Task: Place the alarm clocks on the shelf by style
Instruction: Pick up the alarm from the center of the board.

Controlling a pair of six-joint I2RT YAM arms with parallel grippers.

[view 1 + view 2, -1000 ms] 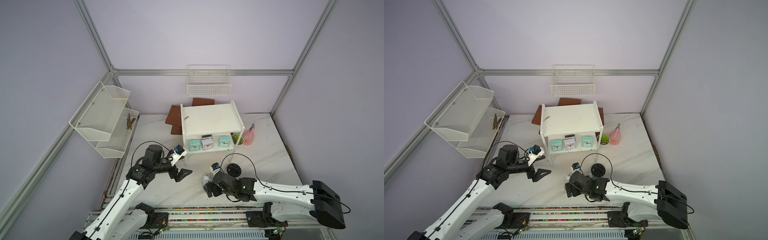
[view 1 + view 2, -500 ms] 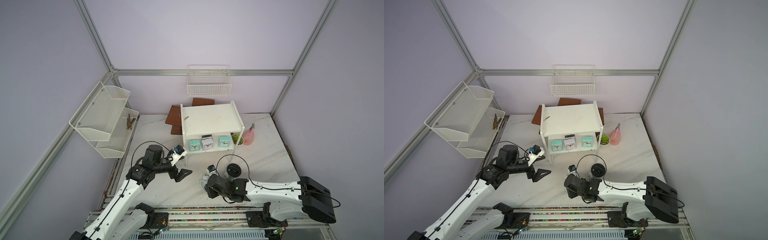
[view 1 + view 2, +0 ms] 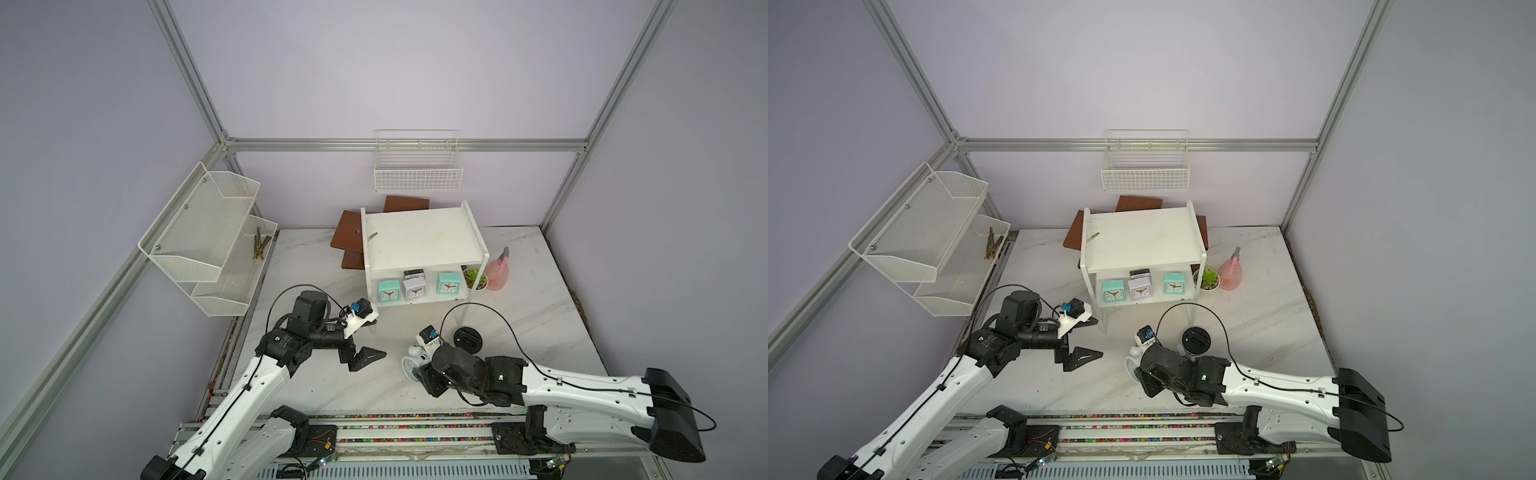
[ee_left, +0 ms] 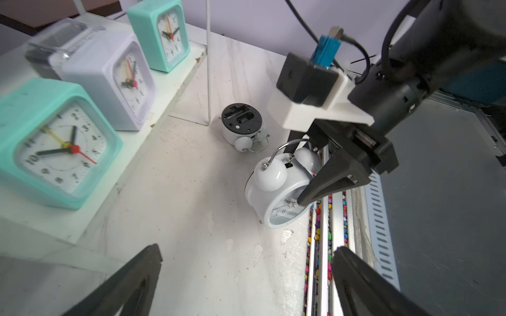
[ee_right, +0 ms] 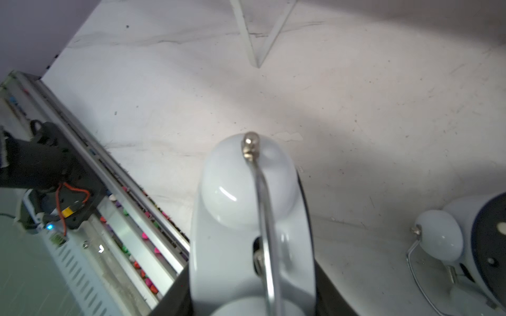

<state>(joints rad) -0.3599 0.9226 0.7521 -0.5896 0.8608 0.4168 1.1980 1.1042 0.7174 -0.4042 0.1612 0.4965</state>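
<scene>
My right gripper is shut on a round white twin-bell alarm clock, one finger across its face and the other behind it. The clock sits low over the table near the front edge. A second twin-bell clock lies face down beside it, black back up. The white shelf holds two mint-green square clocks on its lower board, with a whitish-grey one between them. My left gripper hangs open and empty in front of the shelf's left post.
A pink spray bottle and a small potted plant stand right of the shelf. Brown boards lie behind it. A wire basket and a mesh rack hang on the walls. A bead-filled rail runs along the front edge.
My right gripper has closed its jaws onto the white twin-bell clock, and the right gripper has risen slightly. The left arm has moved and turned slightly.
</scene>
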